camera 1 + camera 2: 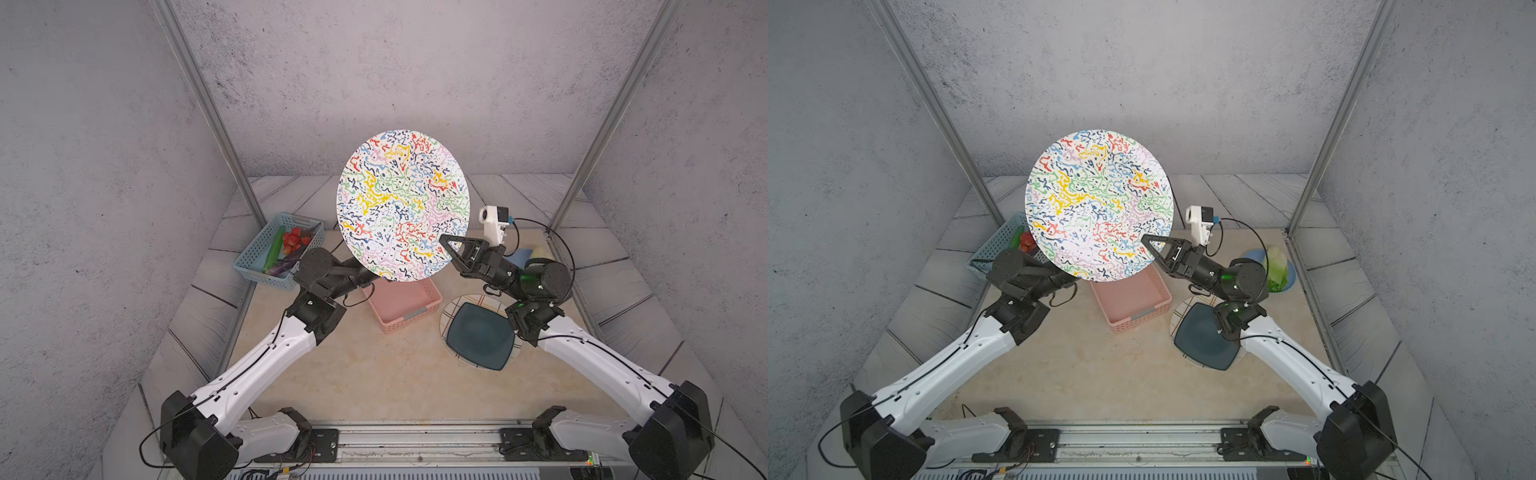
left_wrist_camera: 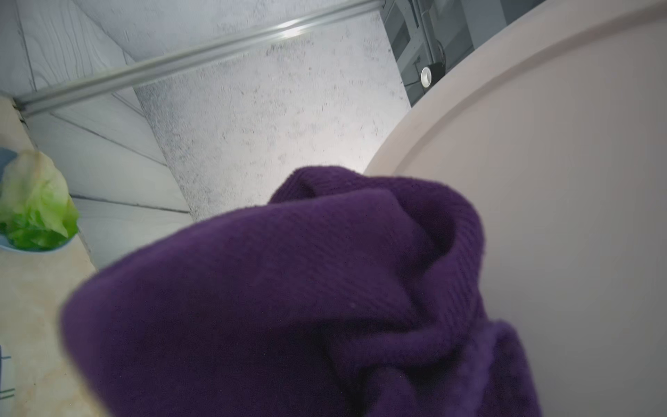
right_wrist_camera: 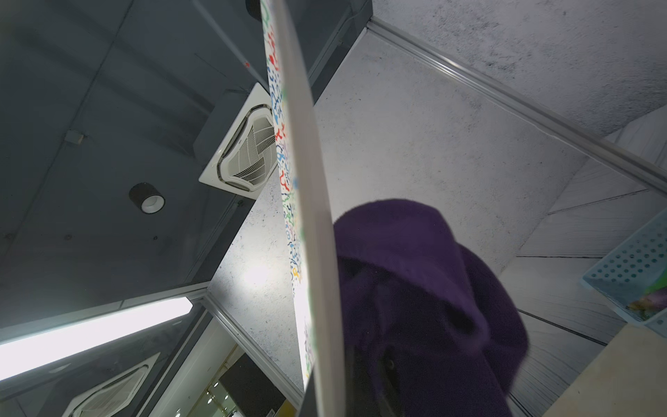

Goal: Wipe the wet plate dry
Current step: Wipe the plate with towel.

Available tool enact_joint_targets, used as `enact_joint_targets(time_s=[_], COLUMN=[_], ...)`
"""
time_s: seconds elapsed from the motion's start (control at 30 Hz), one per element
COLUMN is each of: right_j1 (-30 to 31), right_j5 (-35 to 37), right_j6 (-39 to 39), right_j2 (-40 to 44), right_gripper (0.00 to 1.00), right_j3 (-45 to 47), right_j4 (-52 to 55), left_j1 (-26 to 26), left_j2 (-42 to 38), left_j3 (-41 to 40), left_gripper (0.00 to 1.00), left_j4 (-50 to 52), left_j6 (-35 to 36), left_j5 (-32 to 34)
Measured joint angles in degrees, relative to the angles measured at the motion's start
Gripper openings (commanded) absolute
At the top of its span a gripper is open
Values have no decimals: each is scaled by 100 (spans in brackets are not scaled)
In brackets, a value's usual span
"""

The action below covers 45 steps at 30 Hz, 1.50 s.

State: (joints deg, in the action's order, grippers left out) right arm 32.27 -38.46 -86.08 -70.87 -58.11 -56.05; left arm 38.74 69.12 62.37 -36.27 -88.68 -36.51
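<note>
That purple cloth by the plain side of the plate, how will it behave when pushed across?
Probably floppy: the cloth bunches into soft folds. Its ribbed weave should likely drag rather than slip on the smooth back of the plate.

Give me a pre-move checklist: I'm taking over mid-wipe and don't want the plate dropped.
1. Hold of the right gripper on the patterned plate at its rim: ok.
2. Hold of the left gripper on the purple cloth: ok, though the cloth hides the jaws.
3. Cloth lying against the plate's plain back: ok, seen in both wrist views.
4. Plate raised clear of the pink basket beneath: ok.
5. Patterned face dry: cannot tell, no drops can be made out.
</note>
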Motion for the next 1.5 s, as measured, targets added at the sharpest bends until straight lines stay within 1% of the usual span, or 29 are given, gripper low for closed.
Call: enact_joint_targets(time_s=[0.1, 0.17, 0.23, 0.33, 0.43, 0.5, 0.6, 0.7, 0.87, 1.03, 1.13, 1.23, 1.37, 1.43, 1.5], right_j1=[-260, -468, -634, -732, -734, -675, -455, -197, -92, -144, -286, -568, -1043, -1126, -1123], right_j5=[52, 129, 225, 369, 350, 345, 212, 46, -63, -55, -87, 52, 417, 562, 588], right_j6=[-37, -162, -271, -415, -540, -586, -551, -463, -442, -540, -671, -857, -787, -544, -227], right_j2=[-192, -212, -195, -79, 92, 190, 269, 236, -50, -363, -487, -549, -535, -470, -376], right_gripper=[0, 0, 0, 0, 0, 0, 0, 0, 0, 0, 0, 0, 0, 0, 0], right_j3=[-439, -466, -385, -63, 374, 616, 861, 951, 809, 188, -85, -140, 37, 190, 295], right_j4=[247, 315, 315, 275, 111, -103, -317, -413, -1045, -1233, -1088, -992, -439, 164, 881], left_j1=[125, 59, -140, -634, -1095, -1215, -1224, -1147, -608, -55, 0, 17, 125, 155, 157], left_j2=[-120, -199, -286, -306, -57, 245, 658, 776, 710, 238, -267, -844, -1668, -1937, -2015], left_j3=[-184, -192, -175, -2, 341, 632, 957, 962, 839, 149, -310, -570, -487, -223, 157], left_gripper=[0, 0, 0, 0, 0, 0, 0, 0, 0, 0, 0, 0, 0, 0, 0], left_j4=[-9, 92, 195, 289, 15, -308, -782, -1019, -1067, -815, -535, 177, 1543, 2232, 2898], left_j6=[114, 177, 245, 221, -83, -337, -691, -839, -695, -225, 116, 684, 1875, 2498, 3097], left_j5=[-2, -15, -37, -120, -127, -122, -107, -55, 136, 234, 382, 365, 337, 396, 551])
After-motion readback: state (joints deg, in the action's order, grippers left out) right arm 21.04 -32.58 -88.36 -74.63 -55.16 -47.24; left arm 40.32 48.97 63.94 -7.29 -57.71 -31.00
